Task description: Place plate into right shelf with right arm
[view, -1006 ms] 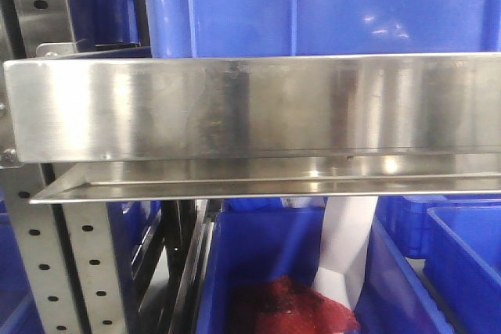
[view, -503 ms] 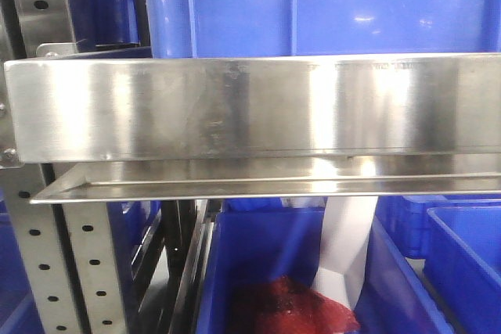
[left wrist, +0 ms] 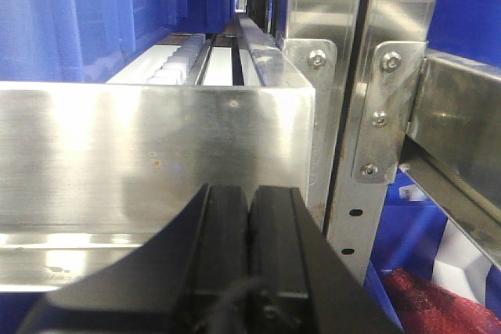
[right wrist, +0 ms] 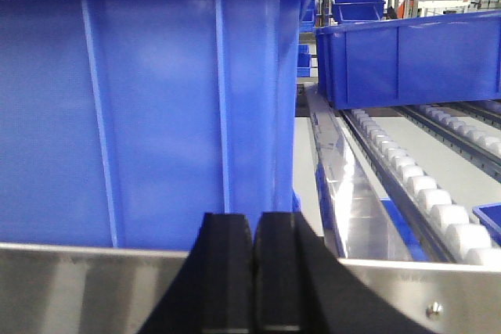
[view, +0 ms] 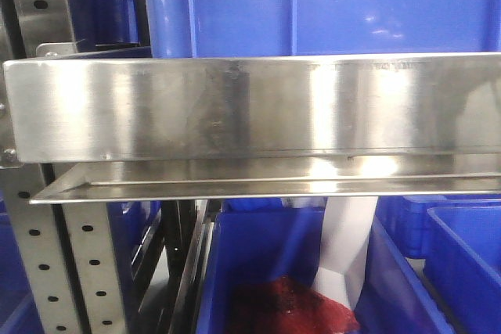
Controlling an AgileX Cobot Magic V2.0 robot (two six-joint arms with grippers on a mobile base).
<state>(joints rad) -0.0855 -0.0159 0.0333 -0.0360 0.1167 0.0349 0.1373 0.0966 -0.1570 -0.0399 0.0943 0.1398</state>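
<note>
Right wrist view shows my right pincer (right wrist: 253,271) with its fingers pressed together and nothing between them, sitting just short of the steel front rail of the right shelf (right wrist: 407,291). A big blue bin (right wrist: 149,107) fills the left of the level beyond; to its right runs a roller lane (right wrist: 427,193), with a second blue bin (right wrist: 407,56) far back. I can't find the plate in any view, so which way it lies from the pincer, and how it's oriented, I cannot tell. My judgement: the right arm isn't carrying it, and the open lane to the right looks like the natural slot. My left pincer (left wrist: 249,263) is likewise closed and empty, near another rail beside a punched upright (left wrist: 356,76). Compared with a second ago, the front view's rail (view: 250,107) and bins sit unchanged; only the glints on the steel have shifted.
</note>
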